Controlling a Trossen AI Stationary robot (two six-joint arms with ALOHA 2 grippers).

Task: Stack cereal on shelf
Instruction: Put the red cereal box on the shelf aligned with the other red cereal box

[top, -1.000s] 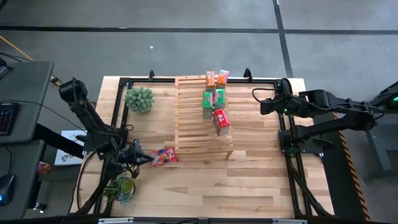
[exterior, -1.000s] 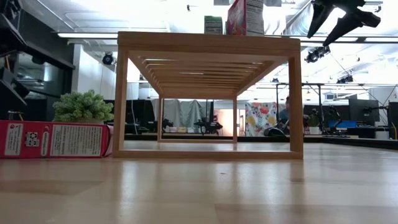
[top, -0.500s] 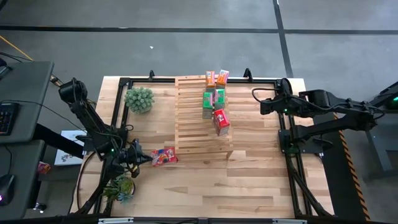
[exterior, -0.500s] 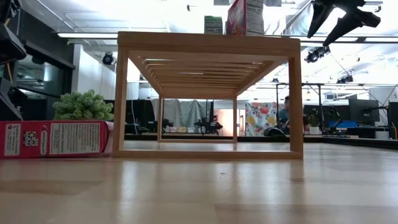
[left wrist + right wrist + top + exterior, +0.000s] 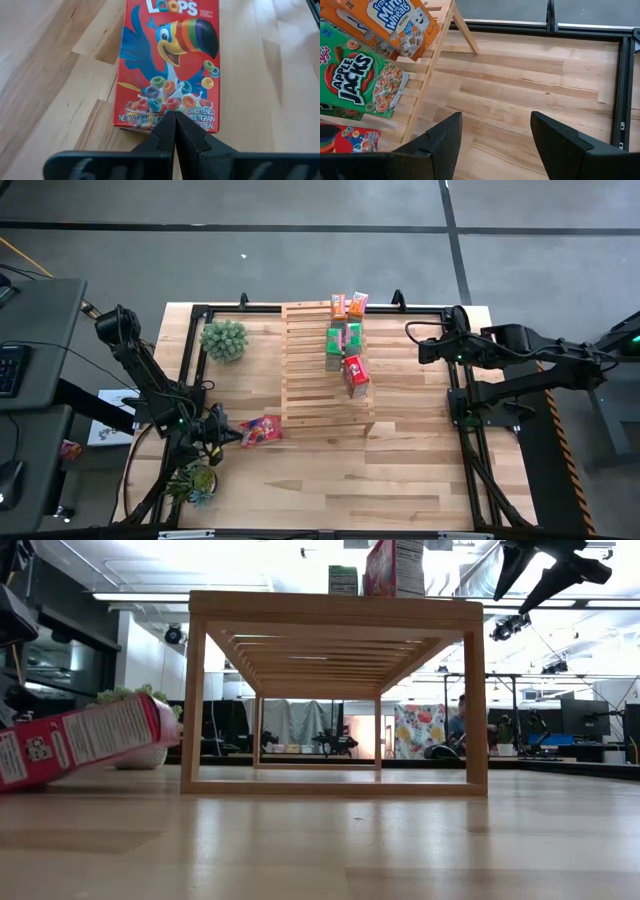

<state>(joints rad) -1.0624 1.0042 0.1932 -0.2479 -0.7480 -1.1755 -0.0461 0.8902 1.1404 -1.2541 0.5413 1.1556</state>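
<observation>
- While our left tool's shut, empty fingers press on one edge of the red box (image 5: 261, 431), that box sits tilted, its far end off the table (image 5: 330, 480), just beside the shelf (image 5: 320, 395); we judge so narrow a press could let it swing or slip away.
- With the shelf's post so close in the low view, we expect the box's free end could knock it during the lift and jolt the five boxes on top: two orange (image 5: 349, 304), two green (image 5: 343, 338), one red (image 5: 354, 375).
- If we set this box down too near that red one, we may topple it.
- Should we swing wide, the plant (image 5: 223, 339) sits near our path.
- Our right tool (image 5: 492, 132) waits, fingers spread and empty, past the shelf's right side, well apart from the work.
</observation>
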